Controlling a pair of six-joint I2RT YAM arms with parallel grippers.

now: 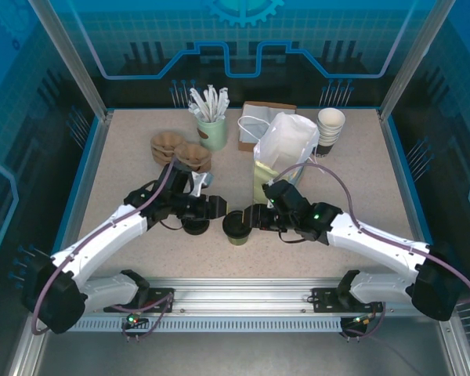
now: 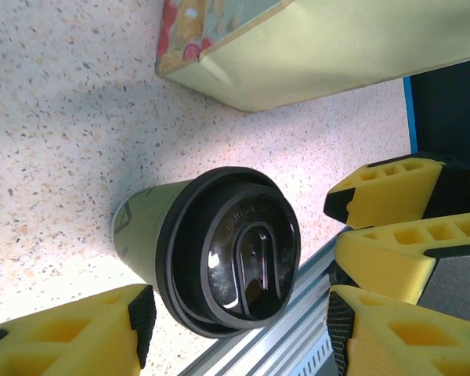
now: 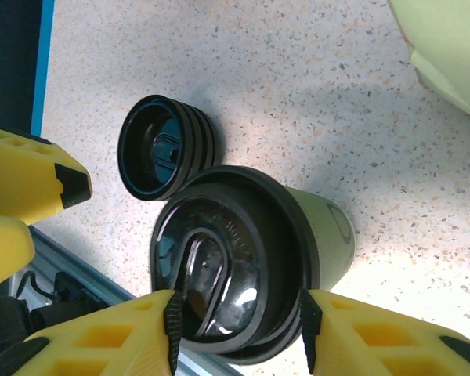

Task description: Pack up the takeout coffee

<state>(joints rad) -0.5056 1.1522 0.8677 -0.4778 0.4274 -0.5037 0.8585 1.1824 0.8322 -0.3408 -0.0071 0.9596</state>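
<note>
1. The takeout coffee (image 1: 236, 228) stands upright on the desk (image 1: 352, 180), near the front edge and between the two arms. Its black lid is on.
2. The right gripper (image 1: 253, 219) is just beside the coffee, on its right side, with the fingertips pointing at it. The left gripper (image 1: 218, 207) is near the coffee on the other side, a little further back.
3. In the right wrist view the lid appears between the two black pads (image 3: 172, 329) of the right gripper. The left wrist view shows a strip of desk between those fingertips and the lid, so they stand apart from it.
4. The count is one takeout coffee and one stack of loose black lids (image 3: 166, 149), which sits just beside the coffee on its left.
5. There is also one paper bag (image 1: 286, 149), upright behind the right gripper, and one stack of white-rimmed cups (image 1: 330, 125) to the right of the bag.
6. At the back left stand two brown cup carriers (image 1: 180, 151) and one green cup (image 1: 212, 133) full of white wrapped sticks.
7. The jaws of the right gripper stand partly apart, narrower than the lid, and they hold nothing.
8. The jaws of the left gripper stand wide apart and are empty. One fingertip is near the stack of lids but does not touch it.
</note>
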